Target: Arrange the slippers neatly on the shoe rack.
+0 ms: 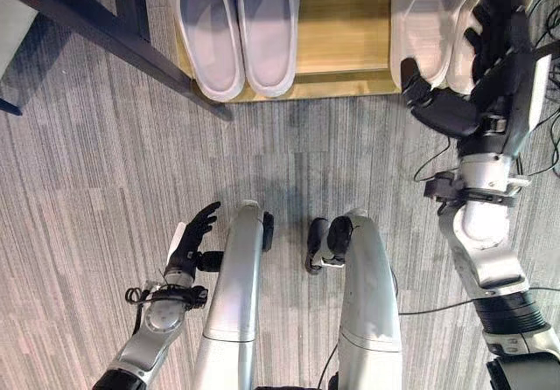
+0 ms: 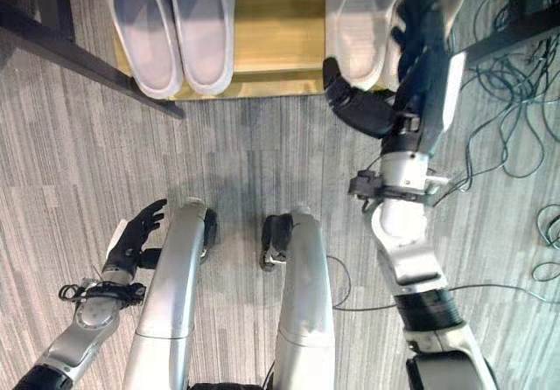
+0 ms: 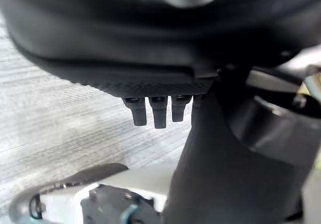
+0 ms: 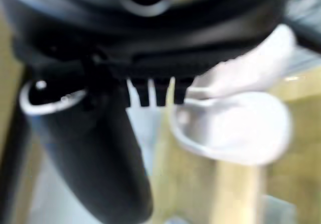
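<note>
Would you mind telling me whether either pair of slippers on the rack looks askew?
The lavender pair sits straight, side by side. The white pair under the right hand looks tidy: the slippers sit side by side within the wooden shelf edge.

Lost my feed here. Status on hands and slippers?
Right hand above white slippers at rack right end. Left hand open, low, idle. Lavender pair already set. Nothing blocking.
</note>
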### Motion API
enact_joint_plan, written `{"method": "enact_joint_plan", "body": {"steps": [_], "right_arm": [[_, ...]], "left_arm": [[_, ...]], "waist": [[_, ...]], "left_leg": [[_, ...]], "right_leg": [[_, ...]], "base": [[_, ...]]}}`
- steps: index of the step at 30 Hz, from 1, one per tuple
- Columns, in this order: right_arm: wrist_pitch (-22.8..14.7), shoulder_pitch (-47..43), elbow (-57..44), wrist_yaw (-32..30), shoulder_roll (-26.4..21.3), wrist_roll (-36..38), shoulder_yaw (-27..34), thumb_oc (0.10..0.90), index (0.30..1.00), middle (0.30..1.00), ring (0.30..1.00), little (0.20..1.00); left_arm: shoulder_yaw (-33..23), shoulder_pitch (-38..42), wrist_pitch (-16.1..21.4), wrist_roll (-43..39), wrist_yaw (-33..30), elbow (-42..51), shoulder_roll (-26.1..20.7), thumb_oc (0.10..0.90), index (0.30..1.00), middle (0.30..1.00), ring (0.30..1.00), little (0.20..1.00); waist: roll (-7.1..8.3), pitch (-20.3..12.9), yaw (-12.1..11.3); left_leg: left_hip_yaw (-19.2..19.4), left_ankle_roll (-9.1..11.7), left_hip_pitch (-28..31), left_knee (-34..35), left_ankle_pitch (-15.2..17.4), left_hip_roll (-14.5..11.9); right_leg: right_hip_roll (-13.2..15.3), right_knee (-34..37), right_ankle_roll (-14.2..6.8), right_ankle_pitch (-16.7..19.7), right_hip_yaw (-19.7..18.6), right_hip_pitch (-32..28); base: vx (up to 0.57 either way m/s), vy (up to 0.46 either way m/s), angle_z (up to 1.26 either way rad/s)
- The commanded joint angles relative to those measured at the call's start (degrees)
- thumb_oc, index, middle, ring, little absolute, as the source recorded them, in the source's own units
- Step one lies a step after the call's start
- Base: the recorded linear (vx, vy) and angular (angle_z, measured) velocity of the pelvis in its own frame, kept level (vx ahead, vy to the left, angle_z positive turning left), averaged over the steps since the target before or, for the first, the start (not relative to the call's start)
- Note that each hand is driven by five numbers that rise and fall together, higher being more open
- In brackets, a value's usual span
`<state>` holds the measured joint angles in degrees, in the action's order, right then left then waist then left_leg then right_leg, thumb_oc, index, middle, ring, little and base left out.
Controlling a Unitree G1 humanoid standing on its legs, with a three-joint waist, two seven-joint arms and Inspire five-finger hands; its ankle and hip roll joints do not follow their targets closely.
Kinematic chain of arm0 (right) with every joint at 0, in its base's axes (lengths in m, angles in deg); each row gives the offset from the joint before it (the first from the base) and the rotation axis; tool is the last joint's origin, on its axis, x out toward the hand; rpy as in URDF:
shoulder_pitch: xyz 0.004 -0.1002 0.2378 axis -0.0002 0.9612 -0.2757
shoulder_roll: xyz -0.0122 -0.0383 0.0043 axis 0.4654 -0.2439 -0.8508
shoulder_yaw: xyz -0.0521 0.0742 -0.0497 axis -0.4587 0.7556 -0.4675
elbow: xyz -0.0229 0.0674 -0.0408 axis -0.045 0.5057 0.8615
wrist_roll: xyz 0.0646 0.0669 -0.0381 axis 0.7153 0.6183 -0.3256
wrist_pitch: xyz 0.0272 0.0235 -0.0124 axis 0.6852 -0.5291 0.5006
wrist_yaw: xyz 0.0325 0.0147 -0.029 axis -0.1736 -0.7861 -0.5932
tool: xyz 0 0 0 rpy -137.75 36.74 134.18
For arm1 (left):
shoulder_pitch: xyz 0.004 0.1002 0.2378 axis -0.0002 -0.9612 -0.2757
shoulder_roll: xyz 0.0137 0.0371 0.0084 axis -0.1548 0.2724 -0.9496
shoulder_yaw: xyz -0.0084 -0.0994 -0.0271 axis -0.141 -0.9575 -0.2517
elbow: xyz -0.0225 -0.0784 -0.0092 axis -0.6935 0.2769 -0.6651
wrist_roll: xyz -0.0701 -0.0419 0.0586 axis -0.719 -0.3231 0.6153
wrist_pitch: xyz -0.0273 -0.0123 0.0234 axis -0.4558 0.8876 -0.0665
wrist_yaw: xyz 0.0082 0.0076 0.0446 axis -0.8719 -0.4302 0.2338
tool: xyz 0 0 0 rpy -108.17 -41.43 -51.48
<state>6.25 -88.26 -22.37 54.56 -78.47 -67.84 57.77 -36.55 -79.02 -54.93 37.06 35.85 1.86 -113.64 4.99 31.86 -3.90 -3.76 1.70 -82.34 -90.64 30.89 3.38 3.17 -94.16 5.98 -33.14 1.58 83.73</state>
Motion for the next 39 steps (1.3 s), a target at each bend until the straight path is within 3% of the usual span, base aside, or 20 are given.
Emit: {"method": "enact_joint_plan", "body": {"steps": [1,2,4,5,11,14,15,16,19,20,21,23,24,26,34,39], "right_arm": [[-5.85,-1.18,-7.46,2.23,-3.26,-3.52,1.13,0.800,0.900,0.900,0.900,0.900],[-5.60,0.14,-6.18,3.15,-2.94,-3.69,0.62,0.800,0.900,0.900,0.900,0.900],[-4.81,4.36,-3.30,5.66,-3.03,-4.95,-0.76,0.800,0.900,0.900,0.900,0.900],[-4.88,4.43,-3.24,5.65,-3.02,-4.98,-0.83,0.800,0.900,0.900,0.900,0.900],[-2.95,15.11,5.54,12.60,-1.10,-7.08,-4.52,0.800,0.900,0.900,0.900,0.900],[-2.29,17.10,8.08,13.53,-1.21,-8.63,-5.07,0.800,0.900,0.900,0.900,0.900],[-1.83,18.79,10.52,14.15,-0.82,-9.64,-5.85,0.800,0.900,0.900,0.900,0.900],[-1.84,18.78,10.53,14.15,-0.82,-9.64,-5.85,0.800,0.900,0.900,0.900,0.900],[-0.67,20.13,15.44,14.19,-1.43,-13.02,-7.14,0.800,0.900,0.900,0.900,0.900],[0.33,20.76,20.34,14.34,-0.55,-13.42,-7.77,0.800,0.900,0.900,0.900,0.900],[0.29,20.76,20.42,14.34,-0.57,-13.44,-7.89,0.800,0.900,0.900,0.900,0.900],[2.05,21.44,28.23,14.41,0.47,-15.90,-9.35,0.800,0.900,0.900,0.900,0.900],[2.02,21.38,28.30,14.39,0.48,-15.91,-9.38,0.800,0.900,0.900,0.900,0.900],[4.10,21.23,38.44,14.16,3.00,-17.34,-11.13,0.800,0.900,0.900,0.900,0.900],[7.40,21.41,54.76,14.50,7.25,-20.08,-12.06,0.800,0.900,0.900,0.900,0.900],[9.89,22.48,66.08,16.64,10.84,-18.64,-10.30,0.800,0.900,0.900,0.900,0.900]], "left_arm": [[-3.40,3.79,8.14,-1.63,-1.87,0.58,0.95,0.800,0.900,0.900,0.900,0.900],[-3.21,3.37,8.08,-1.22,-1.38,-1.13,1.52,0.800,0.900,0.900,0.900,0.900],[-2.99,2.14,8.10,-1.18,-0.01,-4.39,2.29,0.800,0.900,0.900,0.900,0.900],[-2.96,2.05,8.19,-1.18,0.02,-4.48,2.33,0.800,0.900,0.900,0.900,0.900],[-2.28,-1.84,6.93,0.38,4.84,-13.26,4.27,0.800,0.900,0.900,0.900,0.900],[-2.85,-3.00,6.28,1.04,5.52,-15.94,4.98,0.800,0.900,0.900,0.900,0.900],[-2.98,-3.77,5.83,1.40,6.34,-17.80,5.53,0.800,0.900,0.900,0.900,0.900],[-2.98,-3.77,5.83,1.40,6.34,-17.80,5.53,0.800,0.900,0.900,0.900,0.900],[-3.79,-4.53,5.18,2.73,6.99,-22.19,6.51,0.800,0.900,0.900,0.900,0.900],[-4.18,-4.76,4.75,3.80,7.13,-25.05,6.95,0.800,0.900,0.900,0.900,0.900],[-4.20,-4.83,4.75,3.79,7.13,-25.13,7.00,0.800,0.900,0.900,0.900,0.900],[-5.29,-4.77,4.05,4.80,7.55,-29.53,7.94,0.800,0.900,0.900,0.900,0.900],[-5.31,-4.75,4.07,4.80,7.55,-29.56,7.94,0.800,0.900,0.900,0.900,0.900],[-6.15,-3.83,3.07,6.37,7.51,-35.11,9.14,0.800,0.900,0.900,0.900,0.900],[-8.16,-2.30,1.01,10.23,7.76,-44.34,10.70,0.800,0.900,0.900,0.900,0.900],[-9.97,-2.76,-1.14,13.83,8.95,-52.17,11.84,0.800,0.900,0.900,0.900,0.900]], "waist": [[-1.57,-6.50,0.89],[-1.91,-8.57,1.17],[-2.03,-10.95,1.88],[-2.08,-10.86,1.89],[-1.89,-14.17,2.93],[-1.85,-14.89,2.96],[-1.82,-15.68,2.95],[-1.82,-15.61,2.96],[-1.61,-17.02,2.69],[-1.68,-18.04,2.48],[-1.61,-18.00,2.54],[-1.57,-19.19,2.29],[-1.57,-18.89,2.27],[-1.68,-20.11,1.94],[-2.14,-24.26,1.19],[-2.58,-28.80,0.58]], "left_leg": [[-0.56,-1.90,-7.61,8.52,-7.82,1.15],[-0.97,-1.86,-7.57,10.87,-8.95,1.14],[-0.96,-1.55,-2.07,18.20,-10.89,0.37],[-1.01,-1.55,-1.57,18.71,-11.12,0.36],[-2.07,-1.16,17.59,37.75,-15.93,-1.42],[-2.52,-1.33,22.84,42.97,-17.16,-1.66],[-2.55,-1.29,28.52,48.69,-18.76,-1.78],[-2.55,-1.29,28.63,48.75,-18.79,-1.78],[-2.47,-0.67,37.10,56.74,-21.36,-1.76],[-2.12,-0.44,41.69,62.57,-25.00,-1.84],[-2.29,-0.30,42.72,62.27,-23.14,-1.87],[-2.05,0.14,50.14,70.56,-27.13,-1.54],[-2.04,0.15,50.58,70.81,-27.23,-1.57],[-1.76,0.57,57.69,77.44,-29.23,-1.24],[-1.01,0.88,69.58,88.96,-32.71,-2.09],[0.47,0.81,77.95,95.30,-34.04,-2.36]], "right_leg": [[2.95,7.15,1.30,4.03,-0.05,1.87],[3.02,9.67,0.71,5.26,0.33,1.66],[3.28,18.08,0.22,7.18,1.11,-3.49],[3.27,18.59,0.23,7.42,1.18,-3.99],[3.04,38.56,-1.81,11.94,3.32,-22.08],[2.76,42.63,-2.77,13.76,4.06,-26.56],[2.28,47.46,-3.44,15.04,4.79,-31.82],[2.27,47.52,-3.44,15.07,4.80,-31.93],[1.83,55.22,-4.50,17.43,5.52,-40.04],[1.55,60.78,-4.87,20.87,6.38,-44.36],[1.34,60.38,-5.20,19.17,5.86,-45.26],[0.54,68.63,-6.10,23.38,6.56,-52.49],[0.52,68.84,-6.10,23.47,6.56,-52.91],[-0.52,75.09,-7.05,25.50,6.76,-59.79],[-2.17,86.51,-8.93,28.95,6.20,-72.13],[-2.90,93.62,-9.85,31.09,5.46,-80.40]], "base": [[-0.04,0.013,0.15],[-0.06,0.005,0.08],[-0.09,-0.008,0.05],[-0.09,-0.022,0.03],[-0.04,-0.032,0.00],[0.01,-0.001,0.00],[0.05,-0.001,-0.01],[0.05,-0.024,-0.02],[0.05,-0.031,-0.05],[0.10,-0.029,-0.04],[0.03,-0.019,-0.04],[0.07,-0.046,-0.15],[0.13,-0.057,-0.14],[0.16,-0.079,-0.02],[0.10,-0.059,-0.02],[0.18,-0.045,-0.09]]}}
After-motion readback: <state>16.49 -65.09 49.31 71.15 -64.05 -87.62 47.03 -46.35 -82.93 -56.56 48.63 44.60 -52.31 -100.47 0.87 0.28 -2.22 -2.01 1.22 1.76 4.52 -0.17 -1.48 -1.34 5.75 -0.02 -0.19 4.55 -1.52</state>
